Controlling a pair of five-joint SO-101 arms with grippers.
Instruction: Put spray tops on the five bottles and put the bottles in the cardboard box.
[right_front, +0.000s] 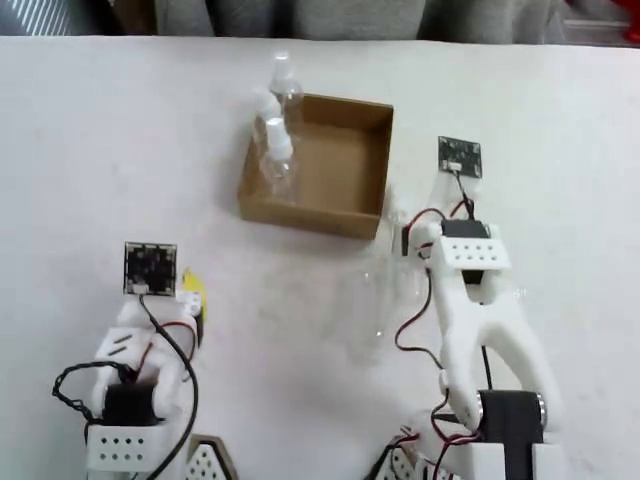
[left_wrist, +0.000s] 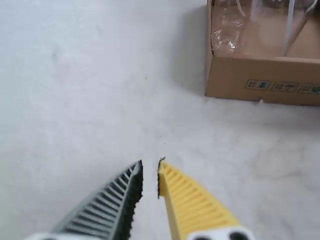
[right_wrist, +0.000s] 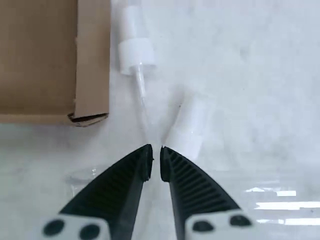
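**Desk:** Where do the two grippers stand?

**Operator:** I have the left gripper low over the white table. Its grey and yellow fingers are drawn together to a thin slit with nothing between them. It points toward the cardboard box, well short of it. The right gripper sits just off the box's near corner, its black fingers likewise almost touching.

**Desk:** Is the right one holding anything?

**Operator:** I cannot tell. A loose spray top lies on the table just beside the box wall. Its thin dip tube runs straight down to the fingertips, and the picture does not settle whether the tube is pinched. A second spray top lies tilted close beside it, also near the tips.

**Desk:** And the bottles?

**Operator:** From the high view, capped bottles with white tops crowd the box's left wall, as that camera sees it. The farthest one stands at the back corner, and I cannot say whether it is inside. My left wrist camera shows clear plastic inside the box. On the table, clear bottles lie between the box and the right arm, faint against the white surface. I cannot count them.
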